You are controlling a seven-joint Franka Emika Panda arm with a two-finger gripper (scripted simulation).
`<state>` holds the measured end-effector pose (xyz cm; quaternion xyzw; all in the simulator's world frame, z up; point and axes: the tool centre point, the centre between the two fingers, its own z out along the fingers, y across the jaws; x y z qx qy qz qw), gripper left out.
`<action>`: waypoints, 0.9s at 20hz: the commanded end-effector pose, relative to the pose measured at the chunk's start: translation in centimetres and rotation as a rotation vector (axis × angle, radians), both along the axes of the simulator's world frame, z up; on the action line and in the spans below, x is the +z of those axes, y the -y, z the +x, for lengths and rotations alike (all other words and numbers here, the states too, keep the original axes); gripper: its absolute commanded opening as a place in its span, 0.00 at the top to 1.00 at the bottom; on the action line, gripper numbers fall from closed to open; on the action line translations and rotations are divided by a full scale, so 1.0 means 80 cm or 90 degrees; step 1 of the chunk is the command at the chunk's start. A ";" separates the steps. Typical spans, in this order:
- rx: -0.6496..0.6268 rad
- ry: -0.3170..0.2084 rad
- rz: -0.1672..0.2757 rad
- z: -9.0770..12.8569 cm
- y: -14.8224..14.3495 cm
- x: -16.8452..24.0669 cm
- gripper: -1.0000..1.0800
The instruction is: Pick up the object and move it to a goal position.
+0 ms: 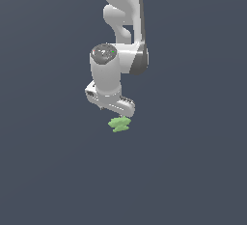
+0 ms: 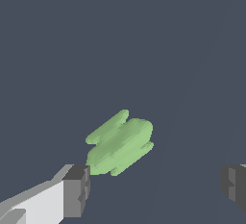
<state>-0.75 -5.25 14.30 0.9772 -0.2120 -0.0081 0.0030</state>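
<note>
The object (image 1: 119, 124) is a small light-green lumpy item with leaf-like lobes, lying on the dark grey floor just below the arm's white hand. In the wrist view the object (image 2: 120, 143) lies ahead of the fingers, nearer to one dark pad (image 2: 77, 191) than to the other pad (image 2: 235, 185). My gripper (image 2: 156, 189) is open wide with nothing between its fingers; the object sits beyond the gap, not inside it. In the exterior view the gripper (image 1: 116, 109) hangs directly above the object, and its fingertips are hard to make out.
A plain dark grey surface (image 1: 193, 171) stretches all around. The white arm (image 1: 123, 21) rises from the hand toward the top of the exterior view. No goal marker shows.
</note>
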 end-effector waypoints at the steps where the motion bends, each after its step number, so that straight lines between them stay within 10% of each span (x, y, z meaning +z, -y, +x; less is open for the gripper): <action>1: -0.043 0.001 0.001 -0.001 -0.004 -0.007 0.04; 18: -0.330 0.005 0.001 -0.006 -0.026 -0.051 0.04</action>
